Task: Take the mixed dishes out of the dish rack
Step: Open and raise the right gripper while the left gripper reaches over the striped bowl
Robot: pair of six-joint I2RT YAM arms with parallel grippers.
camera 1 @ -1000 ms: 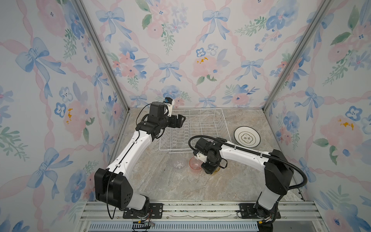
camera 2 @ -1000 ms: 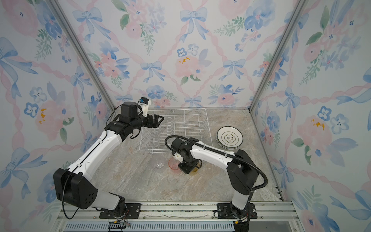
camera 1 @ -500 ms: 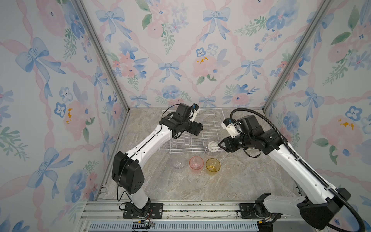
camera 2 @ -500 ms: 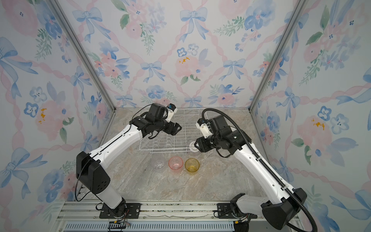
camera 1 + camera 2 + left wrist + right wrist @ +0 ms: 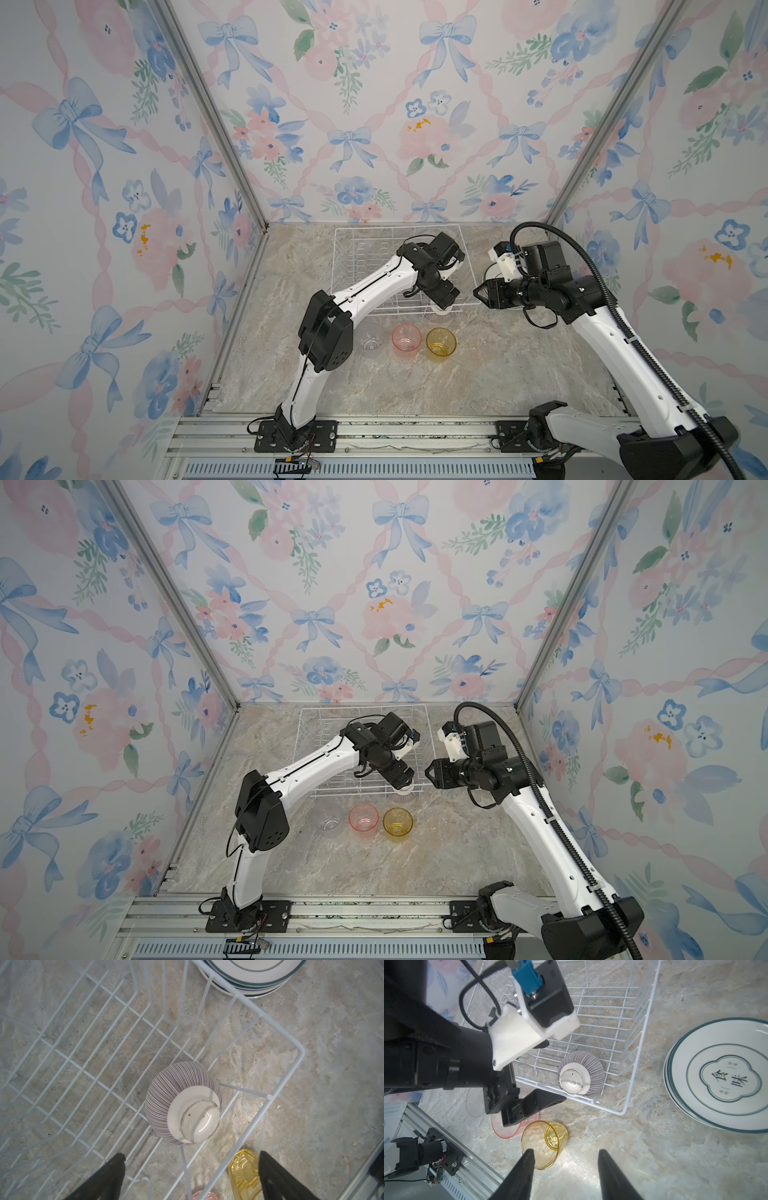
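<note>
The bowl (image 5: 182, 1103) lies tipped, foot up, in the near right corner of the rack (image 5: 374, 227). The left gripper (image 5: 191, 1154) hangs over it, jaws wide apart and empty. The right gripper (image 5: 565, 1151), just right of that corner, is partly open and holds nothing. The plates (image 5: 716, 1084) are stacked on the table right of the rack. The clear glass (image 5: 371, 338), pink glass (image 5: 406, 338) and yellow glass (image 5: 441, 341) stand in a row on its near side.

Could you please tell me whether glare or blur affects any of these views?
Left wrist view: the striped bowl is sharp, with a small glint on its foot; nearest wires of the dish rack go soft. Right wrist view: bright sheen on the tabletop between the fingers of the right tool. Both top views: even light, though the clear tumbler nearly vanishes against the marble.
</note>
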